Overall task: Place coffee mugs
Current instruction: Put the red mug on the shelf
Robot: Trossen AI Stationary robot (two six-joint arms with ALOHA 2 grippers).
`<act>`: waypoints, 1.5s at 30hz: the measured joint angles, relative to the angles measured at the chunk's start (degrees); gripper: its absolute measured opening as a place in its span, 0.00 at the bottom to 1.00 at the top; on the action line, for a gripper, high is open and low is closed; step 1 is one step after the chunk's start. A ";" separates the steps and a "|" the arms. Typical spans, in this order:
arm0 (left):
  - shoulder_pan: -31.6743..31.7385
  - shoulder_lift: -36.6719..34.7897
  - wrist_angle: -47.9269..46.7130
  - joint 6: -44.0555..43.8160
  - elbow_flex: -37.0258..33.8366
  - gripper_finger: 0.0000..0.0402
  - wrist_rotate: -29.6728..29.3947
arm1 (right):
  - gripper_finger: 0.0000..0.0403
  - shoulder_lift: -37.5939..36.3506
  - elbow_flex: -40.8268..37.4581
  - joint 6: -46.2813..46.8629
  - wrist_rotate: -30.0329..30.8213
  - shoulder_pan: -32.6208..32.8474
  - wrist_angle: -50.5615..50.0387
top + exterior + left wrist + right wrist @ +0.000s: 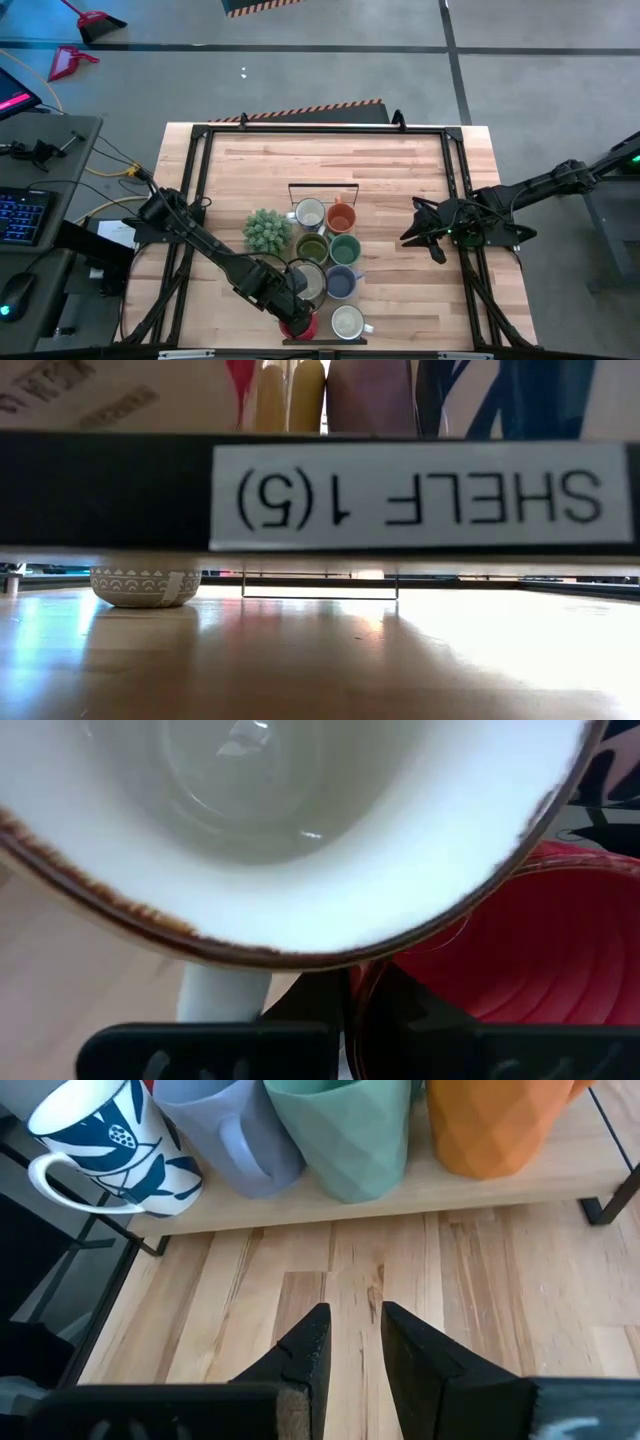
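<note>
Now placing: left pincer point(296, 312) lower centre at red mug point(301, 326), grip untellable. Right pincer point(425, 238) mid-right, nearly together, idle. Next: settle, release.

Robotics lab or workshop. Bare grey concrete floor point(300, 75) with dark seams; hazard-striped strip point(310, 110) at worktop's 12 o'clock edge. Wooden worktop point(400, 165) inside black metal frame point(320, 129). Desk at 9 o'clock: lit keyboard point(20, 215), mouse point(12, 298), loose cables point(100, 165). Red dustpan point(68, 62) and broom point(95, 18) on floor at 11 o'clock. Label "SHELF 1(5)" point(420, 495), upside down, in low view.
</note>
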 joint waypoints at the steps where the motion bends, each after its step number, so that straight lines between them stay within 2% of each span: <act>1: 0.07 0.00 0.18 0.02 0.00 0.01 0.16 | 0.18 0.00 0.00 -0.21 0.00 -0.01 0.18; 15: 0.54 0.15 3.93 1.74 0.00 0.01 -0.92 | 0.18 0.00 0.00 -0.39 -0.07 0.00 0.18; 32: 0.98 0.85 2.26 2.10 -0.09 0.01 -1.90 | 0.18 0.00 0.00 -0.39 -0.42 0.00 0.16; 45: 1.07 0.85 0.77 3.54 -0.09 0.02 0.19 | 0.18 0.00 0.00 -0.39 -0.46 -0.01 0.14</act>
